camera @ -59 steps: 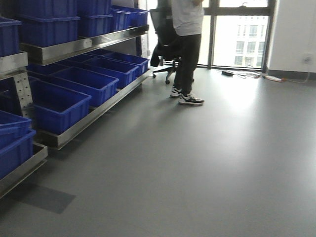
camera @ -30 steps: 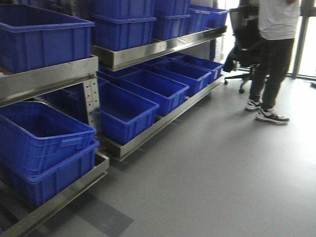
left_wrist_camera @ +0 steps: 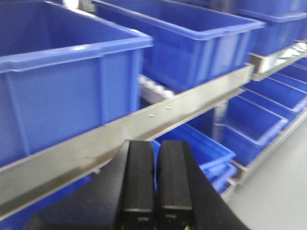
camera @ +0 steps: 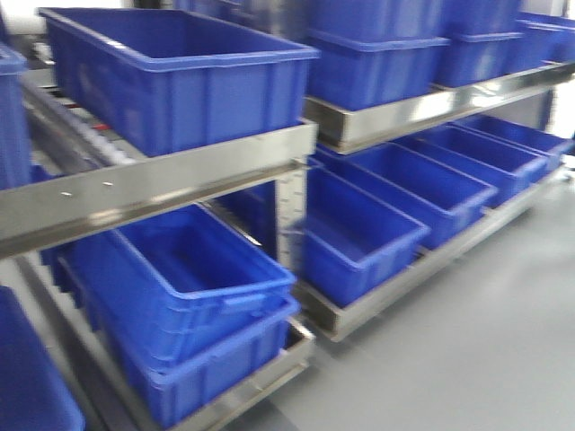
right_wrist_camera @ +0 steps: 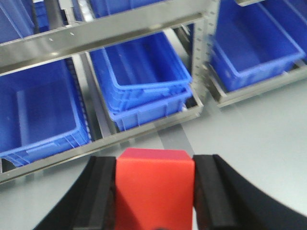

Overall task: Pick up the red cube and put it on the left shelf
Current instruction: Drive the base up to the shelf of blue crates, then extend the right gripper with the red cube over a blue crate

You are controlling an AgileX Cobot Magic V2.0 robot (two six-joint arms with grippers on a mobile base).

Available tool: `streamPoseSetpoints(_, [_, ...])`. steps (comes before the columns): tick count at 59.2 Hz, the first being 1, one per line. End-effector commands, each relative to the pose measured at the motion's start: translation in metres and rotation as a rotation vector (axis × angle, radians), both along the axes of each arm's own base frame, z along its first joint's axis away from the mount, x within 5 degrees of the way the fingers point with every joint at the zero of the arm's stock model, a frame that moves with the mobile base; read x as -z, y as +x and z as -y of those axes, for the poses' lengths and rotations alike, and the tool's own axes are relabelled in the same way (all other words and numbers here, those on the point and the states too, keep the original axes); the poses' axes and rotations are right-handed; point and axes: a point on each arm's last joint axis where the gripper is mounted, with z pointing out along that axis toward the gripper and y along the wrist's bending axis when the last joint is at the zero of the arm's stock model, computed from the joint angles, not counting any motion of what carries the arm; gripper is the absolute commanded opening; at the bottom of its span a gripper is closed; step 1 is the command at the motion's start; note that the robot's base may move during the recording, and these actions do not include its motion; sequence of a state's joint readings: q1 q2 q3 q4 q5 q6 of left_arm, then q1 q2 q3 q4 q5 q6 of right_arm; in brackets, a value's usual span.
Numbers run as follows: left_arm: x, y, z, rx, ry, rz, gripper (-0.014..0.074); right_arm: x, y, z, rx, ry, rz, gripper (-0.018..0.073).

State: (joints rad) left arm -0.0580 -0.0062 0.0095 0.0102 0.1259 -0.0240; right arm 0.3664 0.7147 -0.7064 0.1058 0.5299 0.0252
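My right gripper [right_wrist_camera: 154,189] is shut on the red cube [right_wrist_camera: 153,191], which fills the gap between its two black fingers, held above the grey floor in front of the rack. My left gripper [left_wrist_camera: 155,177] is shut and empty, its two black fingers pressed together, close in front of the shelf's brushed steel front rail [left_wrist_camera: 158,117]. The left shelf's rail [camera: 162,193] shows in the front view with small screws and white rollers [camera: 85,135] behind it. A large blue crate [camera: 180,72] sits on that level.
Stacked blue crates [camera: 189,296] fill the lower level. A perforated steel upright [camera: 290,220] divides the rack from the right bay, which holds more blue crates [camera: 422,189]. Grey floor [camera: 485,359] lies at the right. The right wrist view shows the lower crates [right_wrist_camera: 139,81] and the upright [right_wrist_camera: 204,52].
The front view has swung left and come closer to the rack. The person, chair and window have gone out of view; the left shelf rail now fills the left side.
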Motion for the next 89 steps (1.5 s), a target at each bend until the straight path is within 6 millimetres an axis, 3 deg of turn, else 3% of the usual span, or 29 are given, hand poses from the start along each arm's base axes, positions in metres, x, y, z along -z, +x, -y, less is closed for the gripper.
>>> streamPoseSetpoints(1, [-0.001, -0.0004, 0.0004, 0.007, -0.01, 0.081, 0.0102, -0.0155, 0.0021, -0.0003, 0.004, 0.031, 0.102, 0.0065])
streamPoseSetpoints(89, [-0.001, -0.0004, 0.0004, 0.007, -0.01, 0.081, 0.0102, -0.0155, 0.0021, -0.0003, 0.004, 0.031, 0.102, 0.0065])
